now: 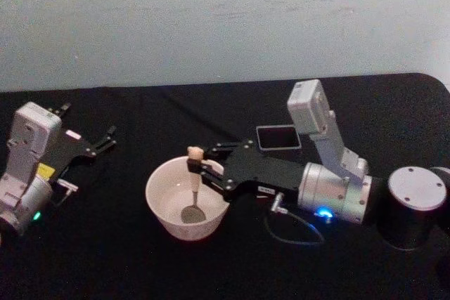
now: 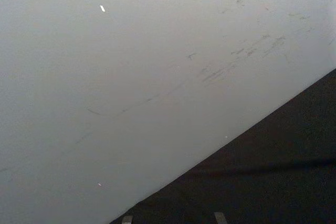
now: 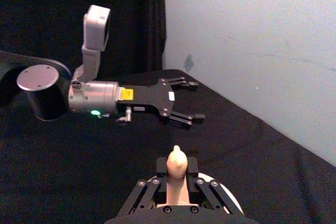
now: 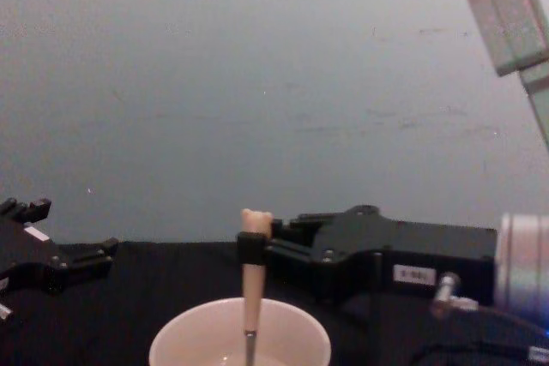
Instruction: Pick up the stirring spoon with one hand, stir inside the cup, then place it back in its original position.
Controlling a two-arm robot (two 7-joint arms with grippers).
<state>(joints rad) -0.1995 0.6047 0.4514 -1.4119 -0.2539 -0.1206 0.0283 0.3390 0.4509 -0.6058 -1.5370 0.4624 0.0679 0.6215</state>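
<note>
The stirring spoon [image 1: 193,186] stands upright in the cream cup [image 1: 163,203] at the table's middle, its metal bowl resting on the cup's bottom. My right gripper [image 1: 200,168] reaches in from the right and is shut on the spoon's beige handle just below the bear head [image 4: 256,219]. The same grip shows in the right wrist view, fingers [image 3: 190,167] on either side of the handle [image 3: 176,165]. The dark grey square holder [image 1: 278,137] stands behind the right arm. My left gripper [image 1: 105,140] rests open at the far left, away from the cup.
A black cloth covers the table [image 1: 105,258]. A pale wall [image 1: 225,19] rises right behind its far edge. The right arm's cable [image 1: 295,233] loops on the cloth beside the cup. Room lies free between the left gripper and the cup.
</note>
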